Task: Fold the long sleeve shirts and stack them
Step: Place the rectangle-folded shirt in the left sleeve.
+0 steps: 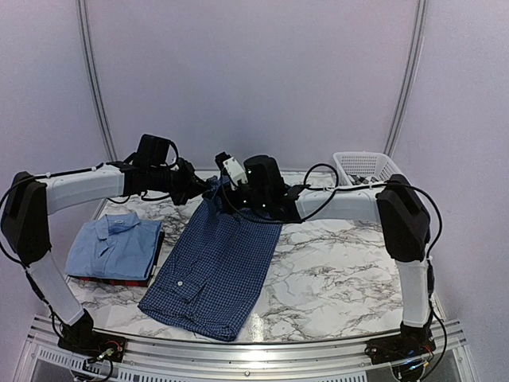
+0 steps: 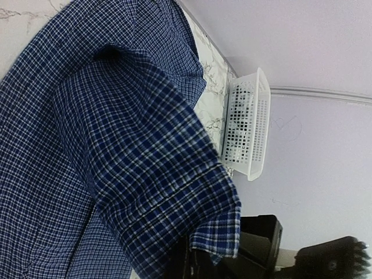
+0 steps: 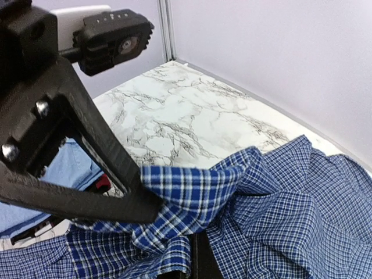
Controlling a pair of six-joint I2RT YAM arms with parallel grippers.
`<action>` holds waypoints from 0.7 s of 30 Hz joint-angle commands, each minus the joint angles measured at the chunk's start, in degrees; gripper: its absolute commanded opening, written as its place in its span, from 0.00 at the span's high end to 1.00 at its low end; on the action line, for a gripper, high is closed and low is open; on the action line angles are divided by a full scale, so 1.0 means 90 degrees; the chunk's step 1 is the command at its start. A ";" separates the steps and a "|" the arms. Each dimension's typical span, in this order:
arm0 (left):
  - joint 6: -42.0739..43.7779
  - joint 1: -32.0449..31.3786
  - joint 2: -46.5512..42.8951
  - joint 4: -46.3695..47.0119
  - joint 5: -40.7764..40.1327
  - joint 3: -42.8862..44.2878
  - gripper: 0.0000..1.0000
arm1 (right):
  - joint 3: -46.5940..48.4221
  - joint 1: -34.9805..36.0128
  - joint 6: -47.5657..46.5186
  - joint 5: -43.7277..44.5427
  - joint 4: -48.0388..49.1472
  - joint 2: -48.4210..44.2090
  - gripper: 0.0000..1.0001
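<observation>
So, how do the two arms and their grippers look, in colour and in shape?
The left arm and right arm have white tubular links and bulky black joint housings. Thin black cables loop along both. The left gripper and right gripper are black, angular, with silver screws on the left one.

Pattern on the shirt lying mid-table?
Navy shirt with a fine white check, clearest in the left wrist view.

In the top view, the spread shirt lies mid-frame on the surface. Its upper end is at my left end effector and right end effector, which are side by side. Left of it sits the folded pile; the basket stands upper right.
</observation>
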 commanded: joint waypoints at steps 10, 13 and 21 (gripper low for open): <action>0.0783 0.0144 0.0272 -0.0314 -0.0009 -0.0197 0.95 | 0.0677 0.0112 0.0495 -0.0434 0.0443 0.0710 1.00; 0.0797 0.0235 0.0288 -0.0307 -0.0034 -0.0309 0.95 | 0.1004 0.0107 0.0533 -0.0561 0.0212 0.0917 1.00; 0.1348 0.0349 0.0504 -0.0311 -0.0152 -0.0609 0.86 | 0.1596 0.0101 0.1289 -0.1253 0.0475 0.1632 0.97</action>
